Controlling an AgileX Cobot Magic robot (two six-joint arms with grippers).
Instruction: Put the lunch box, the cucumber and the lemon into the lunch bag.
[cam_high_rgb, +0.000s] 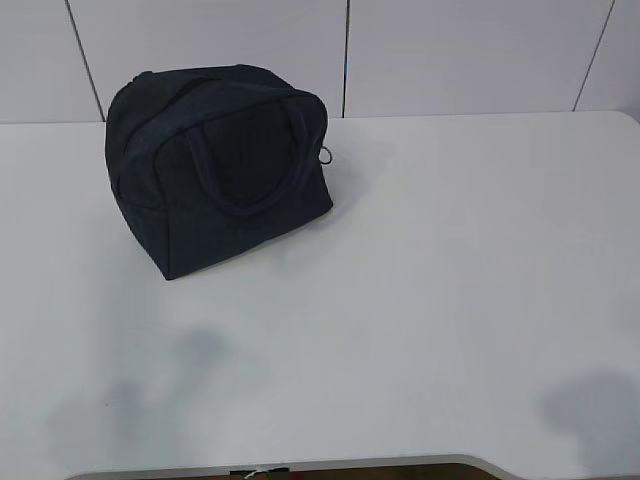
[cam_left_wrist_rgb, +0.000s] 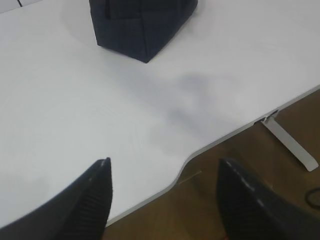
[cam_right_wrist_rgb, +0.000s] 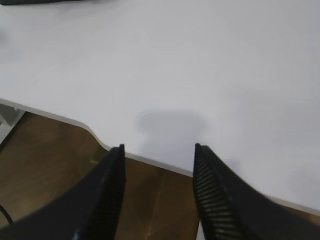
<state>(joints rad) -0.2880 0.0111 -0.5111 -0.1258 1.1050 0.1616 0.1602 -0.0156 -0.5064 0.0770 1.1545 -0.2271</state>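
Observation:
The dark navy lunch bag (cam_high_rgb: 222, 165) stands at the back left of the white table, closed, its looped handle hanging down over its front and a metal ring pull (cam_high_rgb: 326, 155) at its right end. Its lower corner shows at the top of the left wrist view (cam_left_wrist_rgb: 142, 25). The lunch box, the cucumber and the lemon are out of view. My left gripper (cam_left_wrist_rgb: 165, 167) is open and empty above the table's front edge. My right gripper (cam_right_wrist_rgb: 159, 150) is open and empty above the front edge too. Neither gripper shows in the exterior view.
The white table (cam_high_rgb: 450, 280) has a curved cut-out in its front edge (cam_left_wrist_rgb: 185, 160). Brown floor and a grey table foot (cam_left_wrist_rgb: 292, 147) lie below it. White wall panels stand behind the table.

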